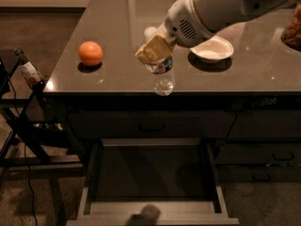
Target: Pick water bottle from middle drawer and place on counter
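Observation:
The gripper (154,51) is shut on the water bottle (162,76), a small clear plastic bottle that hangs upright from the tan fingers. The bottle's lower end is level with the front edge of the counter (117,27), above and behind the open middle drawer (153,210). The drawer is pulled out with a dark floor and grey walls. The white arm reaches in from the upper right.
An orange (90,52) sits on the counter at left. A white bowl (211,49) sits behind the arm at right. A brown bottle with a red-white label (27,70) stands on a dark stand at far left. A closed drawer front (150,124) lies under the counter.

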`<state>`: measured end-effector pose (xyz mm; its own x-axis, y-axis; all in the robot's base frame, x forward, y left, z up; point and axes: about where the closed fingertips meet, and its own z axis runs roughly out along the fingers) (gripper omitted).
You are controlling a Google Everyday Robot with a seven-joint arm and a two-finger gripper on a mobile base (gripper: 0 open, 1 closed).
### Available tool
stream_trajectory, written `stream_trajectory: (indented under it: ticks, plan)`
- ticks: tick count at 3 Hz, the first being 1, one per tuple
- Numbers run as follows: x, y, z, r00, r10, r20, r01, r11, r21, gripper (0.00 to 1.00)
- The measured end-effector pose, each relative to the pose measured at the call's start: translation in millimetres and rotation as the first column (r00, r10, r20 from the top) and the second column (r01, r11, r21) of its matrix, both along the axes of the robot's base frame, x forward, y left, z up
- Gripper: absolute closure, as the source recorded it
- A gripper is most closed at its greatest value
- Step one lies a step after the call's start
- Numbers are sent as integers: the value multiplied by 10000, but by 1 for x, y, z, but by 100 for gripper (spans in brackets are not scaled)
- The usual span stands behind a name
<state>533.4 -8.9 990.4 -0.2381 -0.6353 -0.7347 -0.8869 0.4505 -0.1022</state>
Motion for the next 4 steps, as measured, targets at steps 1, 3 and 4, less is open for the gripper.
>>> stream_trajectory:
  ticks: [1,3,4]
  plan:
    - [26,6,12,9999,74,136,-80,9990,449,100]
    - [86,10,14,10000,72,-3,-71,9954,960,100]
    - [106,8,-2,9993,78,-364,-36,9936,1127,100]
